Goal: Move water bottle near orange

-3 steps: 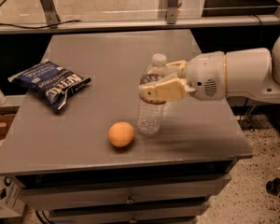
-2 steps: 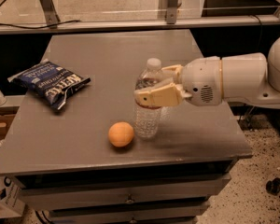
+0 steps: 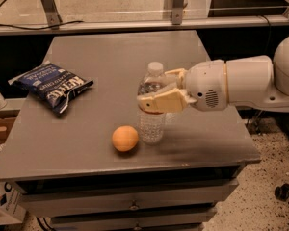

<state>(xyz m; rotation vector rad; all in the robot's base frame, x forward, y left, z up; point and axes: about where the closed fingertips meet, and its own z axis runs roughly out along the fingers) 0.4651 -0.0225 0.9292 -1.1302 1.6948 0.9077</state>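
The water bottle point(image 3: 151, 124) is clear with a white cap and stands upright on the grey table point(image 3: 111, 57), its base right beside the orange point(image 3: 124, 138) on the orange's right. My gripper point(image 3: 156, 93) reaches in from the right on a white arm. Its tan fingers point(image 3: 160, 103) are opening around the bottle's upper body, one in front and one behind. The orange is round and smooth and lies near the table's front edge.
A blue chip bag point(image 3: 53, 86) lies on the table's left side. The table is a drawer cabinet with its front edge just below the orange. A glass barrier with metal posts point(image 3: 48, 4) runs behind the table.
My gripper has carried the bottle left toward the orange. The bottle now stands right beside it.
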